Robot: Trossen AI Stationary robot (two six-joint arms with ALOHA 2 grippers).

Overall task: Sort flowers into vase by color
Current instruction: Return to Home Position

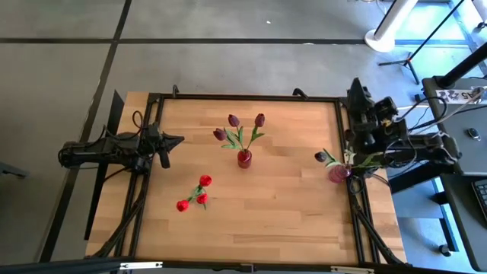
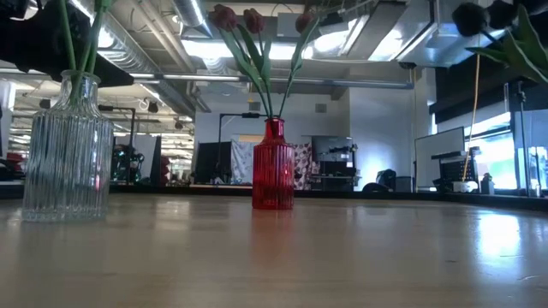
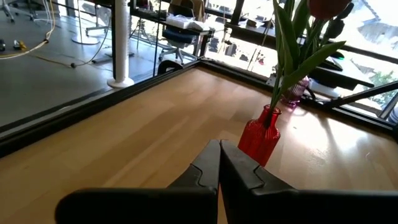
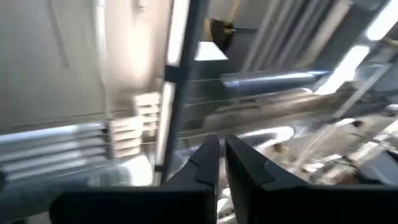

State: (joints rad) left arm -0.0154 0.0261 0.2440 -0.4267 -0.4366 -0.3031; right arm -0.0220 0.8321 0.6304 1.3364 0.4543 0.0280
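Observation:
Three maroon-purple tulips (image 1: 242, 122) stand with their stems in a red ribbed vase (image 1: 244, 158) at the table's middle, also in the low view (image 2: 273, 167). Three bright red tulips (image 1: 199, 194) stand in a clear ribbed glass vase (image 2: 68, 154) nearer the near-left. Near-black tulips lean out of a pink vase (image 1: 338, 173) by the right edge. My left gripper (image 3: 219, 155) is shut and empty, hovering left of the red vase (image 3: 261, 140). My right gripper (image 4: 221, 155) is shut, empty and points up at the ceiling, on the folded right arm (image 1: 369, 122).
A black frame (image 1: 243, 97) rims the wooden table. The right arm sits folded right behind the pink vase at the table's right edge. Bare wood lies between the vases and along the near edge. Cables and stands are on the floor beyond the far-right corner.

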